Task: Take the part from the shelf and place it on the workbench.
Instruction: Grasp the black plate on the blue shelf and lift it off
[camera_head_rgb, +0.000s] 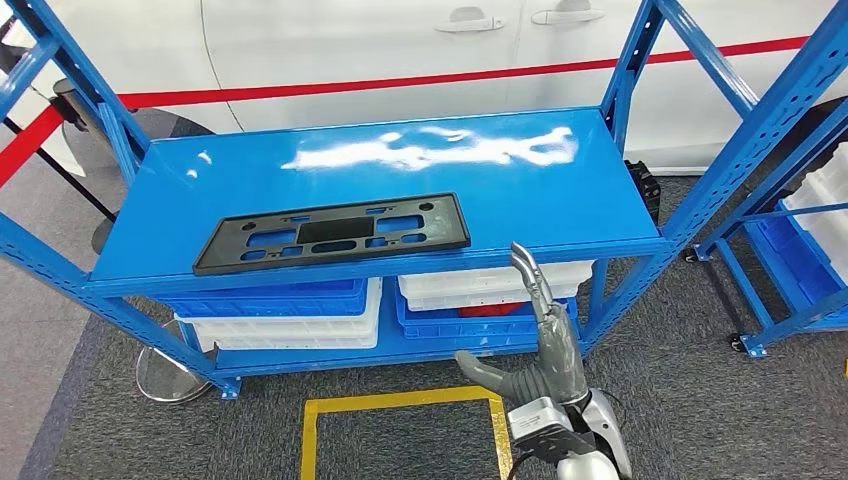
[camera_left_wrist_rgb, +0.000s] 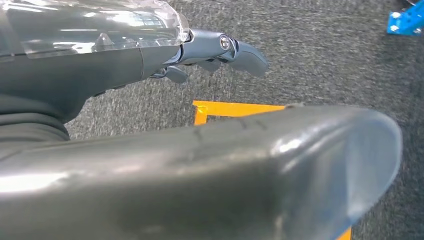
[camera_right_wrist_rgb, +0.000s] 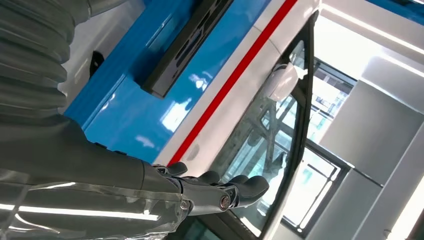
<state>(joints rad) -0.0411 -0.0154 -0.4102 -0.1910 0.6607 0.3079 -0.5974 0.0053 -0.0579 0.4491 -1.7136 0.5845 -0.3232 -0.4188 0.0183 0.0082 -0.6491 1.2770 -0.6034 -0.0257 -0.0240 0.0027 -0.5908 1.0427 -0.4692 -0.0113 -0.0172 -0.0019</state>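
Note:
The part, a flat black plastic plate holder (camera_head_rgb: 333, 233) with several cut-outs, lies along the front of the blue shelf's top board (camera_head_rgb: 420, 160). My right hand (camera_head_rgb: 540, 350) is raised in front of the shelf, just below and right of the part's right end. Its fingers point up, the thumb is spread and it holds nothing. The right wrist view shows the part (camera_right_wrist_rgb: 185, 47) on the board beyond those straight fingers (camera_right_wrist_rgb: 235, 190). My left hand (camera_left_wrist_rgb: 110, 65) hangs over grey carpet, its fingers (camera_left_wrist_rgb: 225, 50) stretched out with nothing in them.
Blue and white bins (camera_head_rgb: 280, 310) fill the shelf's lower level, one (camera_head_rgb: 490, 300) holding something red. A yellow square (camera_head_rgb: 400, 415) is taped on the carpet before the shelf. A white car (camera_head_rgb: 400, 50) stands behind, and another blue rack (camera_head_rgb: 790, 210) stands at the right.

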